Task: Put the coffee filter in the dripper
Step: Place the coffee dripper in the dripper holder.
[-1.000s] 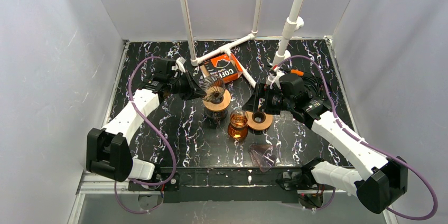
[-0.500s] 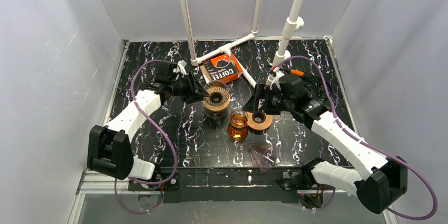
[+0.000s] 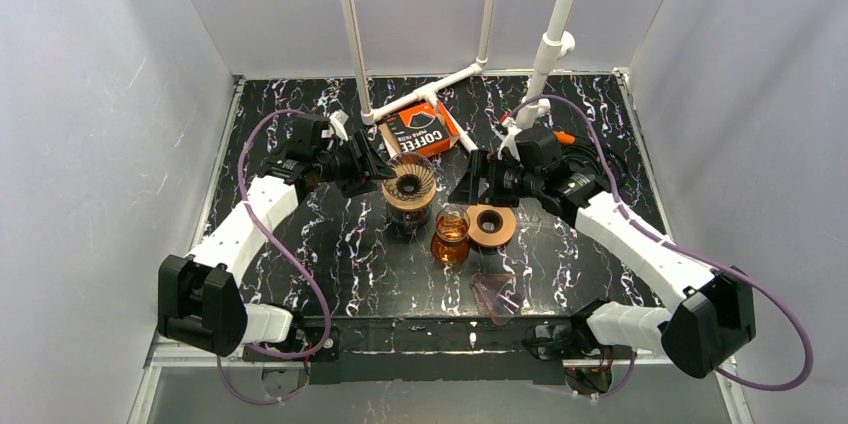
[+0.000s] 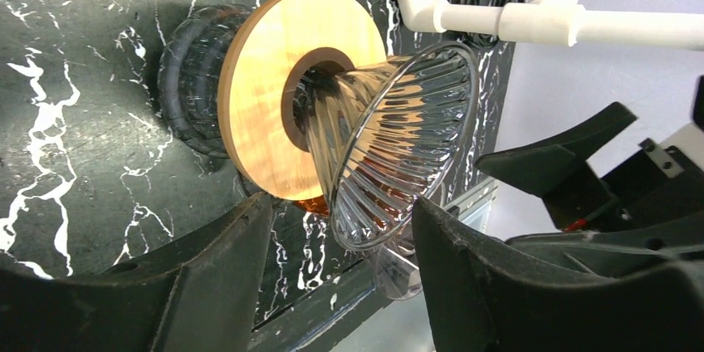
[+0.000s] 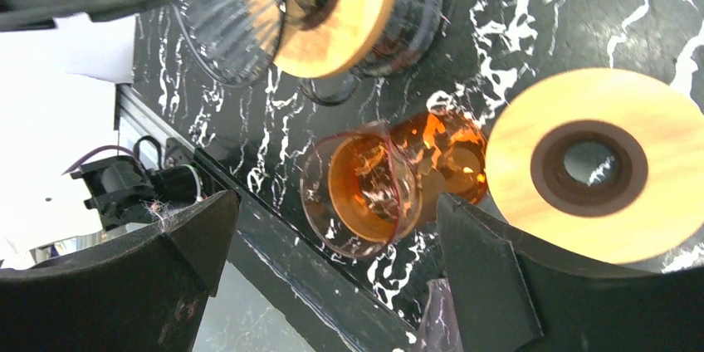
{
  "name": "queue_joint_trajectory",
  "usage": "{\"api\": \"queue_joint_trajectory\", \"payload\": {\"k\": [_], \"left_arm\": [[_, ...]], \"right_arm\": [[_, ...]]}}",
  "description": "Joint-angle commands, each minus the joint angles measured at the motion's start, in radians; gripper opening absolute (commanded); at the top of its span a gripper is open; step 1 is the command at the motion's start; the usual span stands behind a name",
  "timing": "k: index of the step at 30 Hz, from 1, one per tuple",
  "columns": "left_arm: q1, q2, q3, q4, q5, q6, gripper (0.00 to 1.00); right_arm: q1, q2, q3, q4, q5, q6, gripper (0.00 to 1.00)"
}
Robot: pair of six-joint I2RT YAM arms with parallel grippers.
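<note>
The dripper (image 3: 411,179), a clear ribbed glass cone in a wooden collar (image 4: 266,111), sits on a dark carafe at mid-table. My left gripper (image 3: 378,166) stands open just left of it. In the left wrist view the cone's rim (image 4: 398,202) lies between the left gripper's (image 4: 340,232) spread fingers, touching neither. My right gripper (image 3: 470,184) hangs open to the right of the dripper, above an amber jar (image 5: 390,178), with nothing in it. No loose coffee filter is in view; an orange box marked COFFEE (image 3: 420,129) lies behind the dripper.
A second wooden ring (image 3: 490,226) lies flat next to the amber jar (image 3: 451,234). A purple-tinted clear cone (image 3: 497,294) lies near the front edge. White pipe stands (image 3: 440,94) rise at the back.
My left gripper has opened and let go of the dripper's rim, and the dripper has settled from a tilt onto the carafe. The right gripper has shifted back and left off the wooden ring.
</note>
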Motion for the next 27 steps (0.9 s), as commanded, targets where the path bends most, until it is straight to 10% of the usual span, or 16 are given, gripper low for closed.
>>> {"api": "queue_joint_trajectory", "payload": {"k": [1,27], "left_arm": [[-0.003,-0.027,0.048,-0.077,-0.028,0.050,0.61],[0.000,0.073,0.109,-0.030,-0.008,0.038,0.51]], "right_arm": [[-0.002,0.050,0.086,0.099,-0.068,-0.015,0.98],[0.043,0.381,0.306,0.253,-0.100,0.023,0.78]]}}
